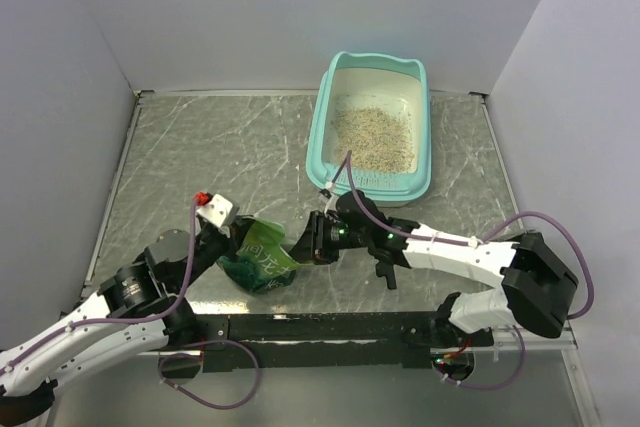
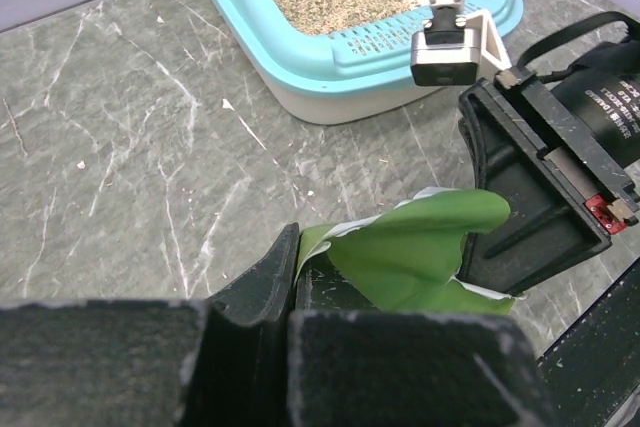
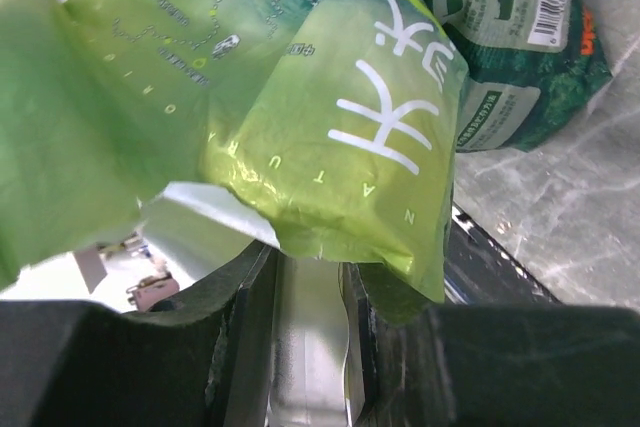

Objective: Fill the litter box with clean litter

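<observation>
Litter box [image 1: 323, 132] sits beyond right pincer [image 1: 303, 245] gripping white item at pouch's mouth.

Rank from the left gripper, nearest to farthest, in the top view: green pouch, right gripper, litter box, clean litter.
1. green pouch, clamped in the left gripper itself.
2. right gripper, just to the right, gripping a white item at the pouch's mouth.
3. litter box, farther back and right.
4. clean litter, inside the box, past its near rim.

Shows a crinkled green pouch [image 1: 262, 262] pinched by left gripper [image 1: 238, 242] and a white item at its mouth held by right gripper [image 1: 305, 242], with grey marbled tabletop [image 1: 200, 147] well beneath both.
</observation>
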Tool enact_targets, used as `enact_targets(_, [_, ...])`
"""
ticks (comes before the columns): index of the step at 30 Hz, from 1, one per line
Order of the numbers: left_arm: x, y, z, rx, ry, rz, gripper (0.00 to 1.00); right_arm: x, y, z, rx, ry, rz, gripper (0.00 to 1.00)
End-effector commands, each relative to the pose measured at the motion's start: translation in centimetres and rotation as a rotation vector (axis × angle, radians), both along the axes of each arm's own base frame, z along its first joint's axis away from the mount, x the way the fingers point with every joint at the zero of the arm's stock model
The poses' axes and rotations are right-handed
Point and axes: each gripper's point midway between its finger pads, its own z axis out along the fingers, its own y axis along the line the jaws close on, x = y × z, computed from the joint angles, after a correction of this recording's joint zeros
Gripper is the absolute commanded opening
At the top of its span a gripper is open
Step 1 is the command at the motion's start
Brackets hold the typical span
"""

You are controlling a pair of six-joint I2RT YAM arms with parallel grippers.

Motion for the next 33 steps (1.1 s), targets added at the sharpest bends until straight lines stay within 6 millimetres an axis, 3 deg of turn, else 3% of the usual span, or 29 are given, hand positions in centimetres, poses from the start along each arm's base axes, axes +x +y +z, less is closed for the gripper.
enact_targets(1, [0.5,0.6,1.2,-0.041,-0.032,0.044,0.01,-0.7,-0.5,-0.7,0.108,0.003,-0.02,0.0])
enact_targets(6, [0.4,0.6,1.3,-0.044,-0.043,0.035,0.01,-0.6,-0.2,-0.1,0.287,-0.024,-0.038,0.0])
enact_targets(7, [0.4,0.6,1.2,-0.041,-0.043,0.037,0.01,-0.6,-0.1,0.8,0.353,-0.06,-0.032,0.0])
enact_targets(10, [0.5,0.7,1.2,-0.039,-0.046,0.038,0.01,-0.8,0.0,0.2,0.409,-0.044,-0.021,0.0])
enact_targets(11, [0.5,0.8,1.3,-0.042,-0.049,0.041,0.01,-0.7,0.2,1.8,0.486,-0.085,-0.009,0.0])
enact_targets(13, [0.5,0.8,1.3,-0.038,-0.05,0.044,0.01,-0.9,0.1,1.0,0.498,-0.06,-0.006,0.0])
enact_targets(14, [0.5,0.8,1.3,-0.041,-0.052,0.044,0.01,-1.0,0.2,1.6,0.532,-0.076,0.003,0.0])
enact_targets(19, [0.7,0.9,1.2,-0.034,-0.054,0.052,0.01,-1.4,-0.7,0.9,0.524,-0.1,-0.003,0.0])
enact_targets(29, [1.0,1.3,1.1,-0.026,-0.057,0.079,0.01,-2.6,-4.2,1.1,0.527,-0.164,-0.043,0.0])
enact_targets(30, [0.9,1.3,1.1,-0.024,-0.058,0.077,0.01,-2.8,-4.6,1.8,0.546,-0.184,-0.046,0.0])
enact_targets(32, [1.0,1.3,1.0,-0.02,-0.055,0.079,0.01,-2.9,-5.2,1.1,0.519,-0.182,-0.061,0.0])
enact_targets(33, [1.0,1.3,1.1,-0.022,-0.056,0.079,0.01,-3.0,-5.5,1.8,0.534,-0.201,-0.063,0.0])
